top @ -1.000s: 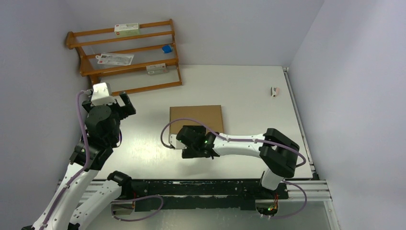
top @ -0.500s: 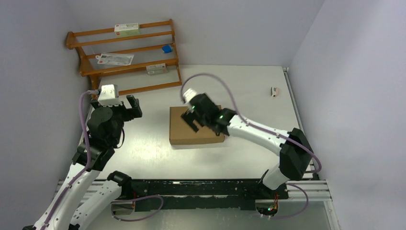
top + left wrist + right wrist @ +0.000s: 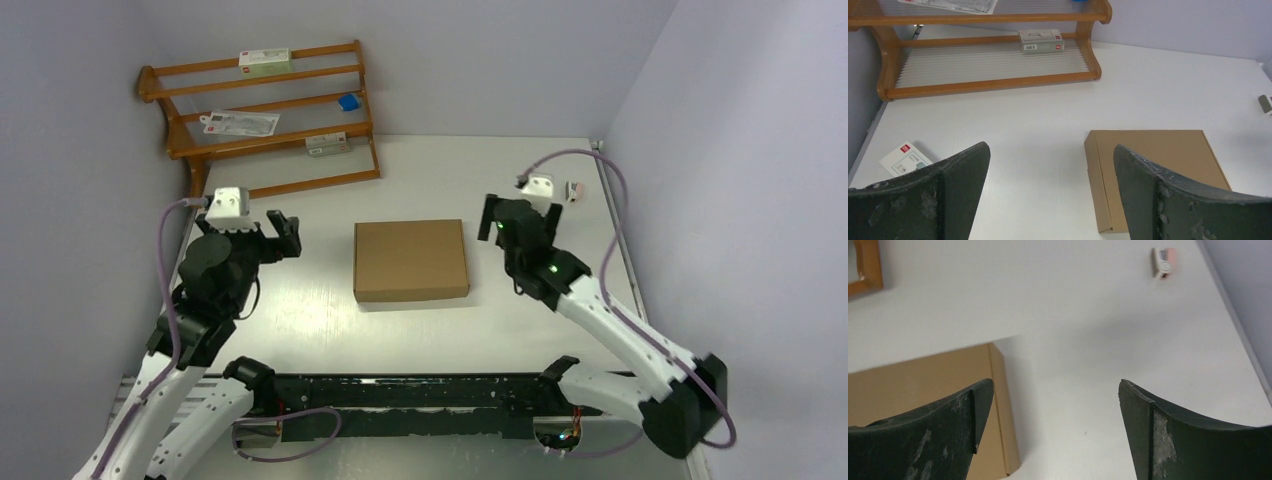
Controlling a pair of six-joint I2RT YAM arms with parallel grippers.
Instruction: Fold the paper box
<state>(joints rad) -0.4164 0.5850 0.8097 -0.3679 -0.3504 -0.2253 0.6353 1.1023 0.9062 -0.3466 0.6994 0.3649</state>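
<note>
The paper box (image 3: pixel 410 260) is a shallow, closed brown cardboard box lying flat in the middle of the white table. Nothing touches it. My left gripper (image 3: pixel 283 232) hovers to its left, open and empty. In the left wrist view the paper box (image 3: pixel 1158 170) lies ahead on the right, partly behind the right finger of that gripper (image 3: pixel 1050 146). My right gripper (image 3: pixel 520 212) is raised just off the box's right side, open and empty. The right wrist view shows the box's right edge (image 3: pixel 998 405) beside the left finger of the gripper (image 3: pixel 1055 382).
A wooden rack (image 3: pixel 265 110) stands at the back left with white packets and a small blue object (image 3: pixel 348 101). A white packet (image 3: pixel 905 157) lies on the table at the left. A small white item (image 3: pixel 573 190) sits near the right edge by the wall.
My right arm swung from the box's near side, over the box, out to its right. My left gripper drifted slightly right and down. The box stayed in place.
</note>
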